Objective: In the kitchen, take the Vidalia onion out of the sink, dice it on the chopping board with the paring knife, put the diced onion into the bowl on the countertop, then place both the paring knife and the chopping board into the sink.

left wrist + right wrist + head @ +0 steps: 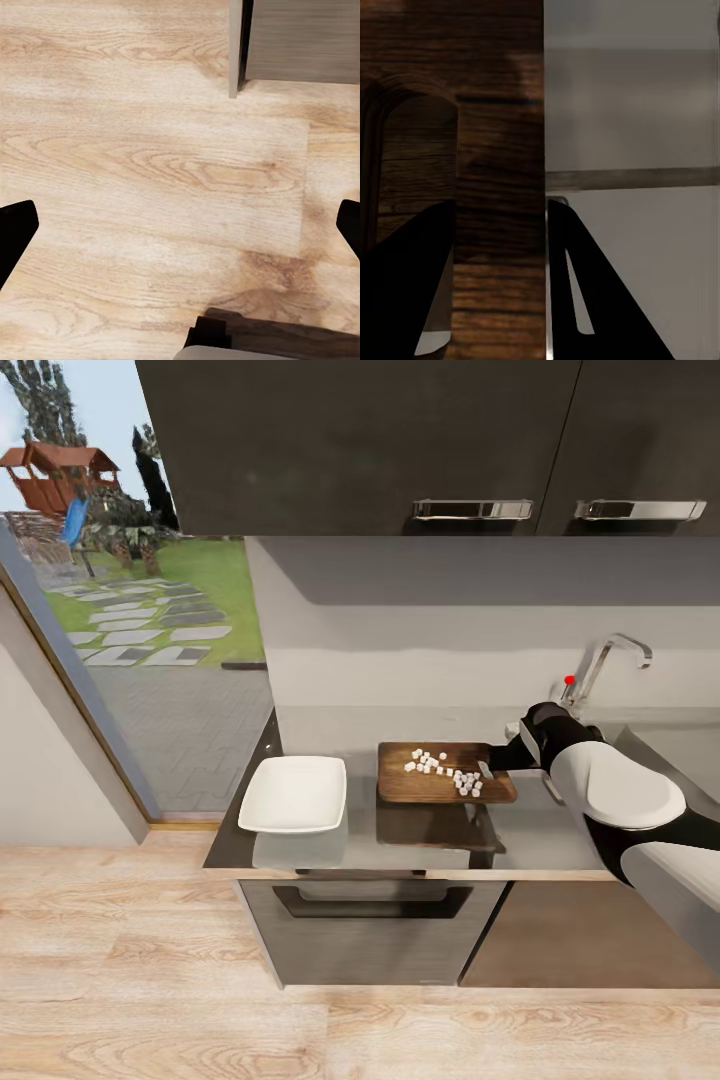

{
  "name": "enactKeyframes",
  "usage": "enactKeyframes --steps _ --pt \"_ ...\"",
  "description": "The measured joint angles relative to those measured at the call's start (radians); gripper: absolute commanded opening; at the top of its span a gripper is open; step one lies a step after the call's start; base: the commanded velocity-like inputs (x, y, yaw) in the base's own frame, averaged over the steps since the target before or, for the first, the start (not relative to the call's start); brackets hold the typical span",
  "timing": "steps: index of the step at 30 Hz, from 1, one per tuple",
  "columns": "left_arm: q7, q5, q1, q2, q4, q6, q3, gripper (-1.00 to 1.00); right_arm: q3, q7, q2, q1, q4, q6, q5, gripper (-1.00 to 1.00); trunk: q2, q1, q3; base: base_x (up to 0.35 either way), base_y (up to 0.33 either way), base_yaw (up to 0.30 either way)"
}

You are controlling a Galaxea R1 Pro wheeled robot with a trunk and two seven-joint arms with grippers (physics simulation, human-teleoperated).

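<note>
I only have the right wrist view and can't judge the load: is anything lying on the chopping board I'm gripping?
Observer: Yes. In the head view, the diced onion lies scattered across the chopping board.
Operator: Where is the bowl from there?
Observer: The white bowl sits on the countertop to the board's left, apart from it, and looks empty.
Operator: And my other arm?
Observer: The left gripper is open, holding nothing, over the wooden floor.
</note>
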Motion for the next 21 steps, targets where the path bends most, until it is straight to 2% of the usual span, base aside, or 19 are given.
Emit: enactKeyframes --steps 16,18,21 --pt "0.000 0.000 0.000 0.000 0.000 0.000 0.000 1.00 -0.002 0.000 -0.002 0.000 0.000 -0.001 -0.001 -1.00 0.000 0.000 0.000 0.000 0.000 0.000" --pt "-0.002 0.002 0.005 0.011 0.005 0.003 -0.004 1.00 0.003 -0.008 0.009 -0.011 -0.004 0.009 0.017 -1.00 0.000 0.000 0.000 0.000 0.000 0.000" --pt "-0.002 0.001 0.005 0.016 0.005 0.003 -0.005 1.00 0.002 -0.008 0.026 -0.016 -0.003 0.022 0.016 -1.00 0.000 0.000 0.000 0.000 0.000 0.000"
